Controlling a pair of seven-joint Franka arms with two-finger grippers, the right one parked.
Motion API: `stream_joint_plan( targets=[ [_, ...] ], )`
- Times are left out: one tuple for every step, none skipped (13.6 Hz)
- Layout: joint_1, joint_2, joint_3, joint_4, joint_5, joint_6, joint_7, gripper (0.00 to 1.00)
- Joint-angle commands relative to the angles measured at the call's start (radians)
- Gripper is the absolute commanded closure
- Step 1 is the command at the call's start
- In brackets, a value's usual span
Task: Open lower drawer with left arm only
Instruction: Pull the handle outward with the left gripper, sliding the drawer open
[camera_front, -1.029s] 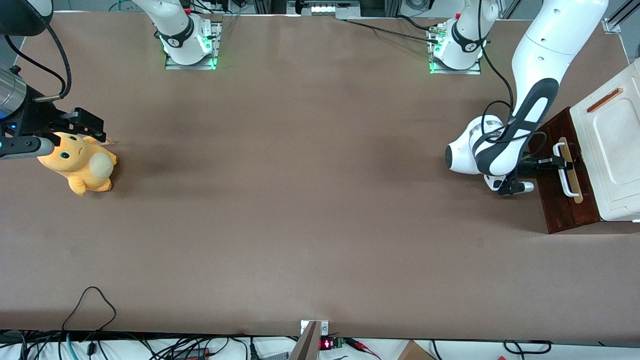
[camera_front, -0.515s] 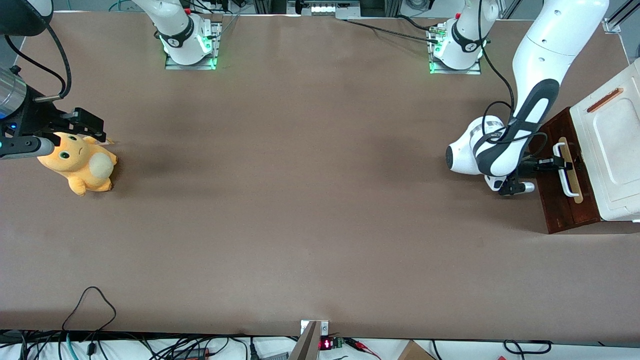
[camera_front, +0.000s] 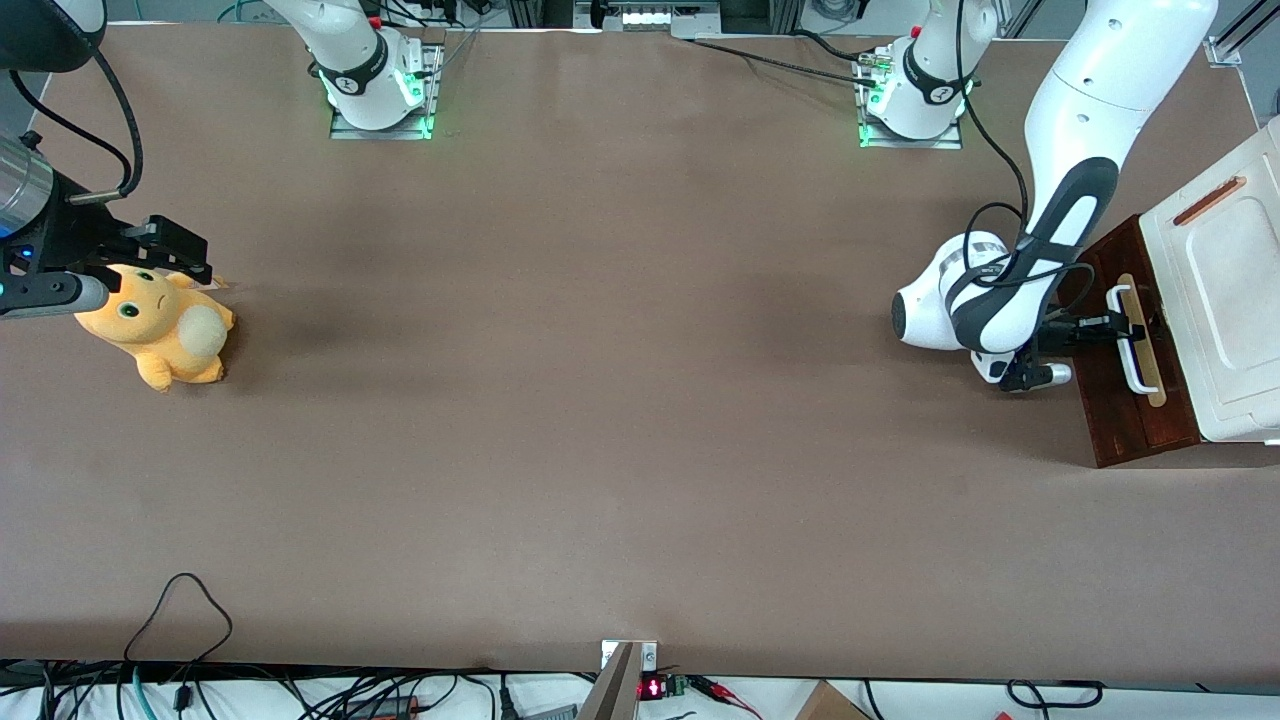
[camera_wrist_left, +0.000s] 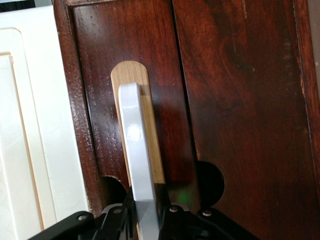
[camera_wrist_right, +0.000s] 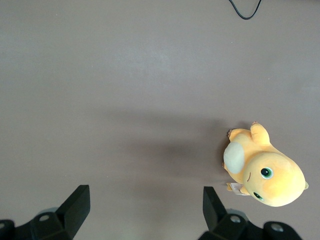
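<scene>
The left arm (camera_front: 1075, 150) reaches the lower drawer (camera_front: 1135, 405) at its end of the worktop (camera_front: 600, 400). Its gripper (camera_wrist_left: 145, 220) has its fingers (camera_wrist_left: 117, 222) clamped around the white bar handle (camera_wrist_left: 135, 160).

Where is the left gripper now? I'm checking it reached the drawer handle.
The gripper is at the working arm's end of the table, in front of the lower drawer, its fingers around the white bar handle.

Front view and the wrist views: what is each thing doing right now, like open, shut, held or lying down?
Dark reddish-brown wooden lower drawer: closed or barely open.
White bar handle: gripped.
Black two-finger gripper of the left arm: shut on the handle.
Orange plush toy: lying on the table toward the parked arm's end, untouched.
</scene>
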Motion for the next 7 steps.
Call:
stream_joint_plan(
  targets=[
    [-0.013, -0.001, -0.020, 0.017, 0.010, 0.017, 0.039, 1.00],
    [-0.016, -0.004, -0.041, 0.017, 0.007, 0.016, 0.041, 1.00],
    [-0.029, -0.008, -0.047, 0.017, 0.007, 0.016, 0.042, 1.00],
    [-0.052, -0.011, -0.047, 0.019, 0.000, 0.016, 0.042, 1.00],
    [-0.068, -0.014, -0.062, 0.019, -0.020, 0.016, 0.039, 1.00],
    [-0.073, -0.014, -0.087, 0.019, -0.046, 0.014, 0.039, 1.00],
    [-0.078, -0.014, -0.107, 0.019, -0.052, 0.014, 0.038, 1.00]
  ],
)
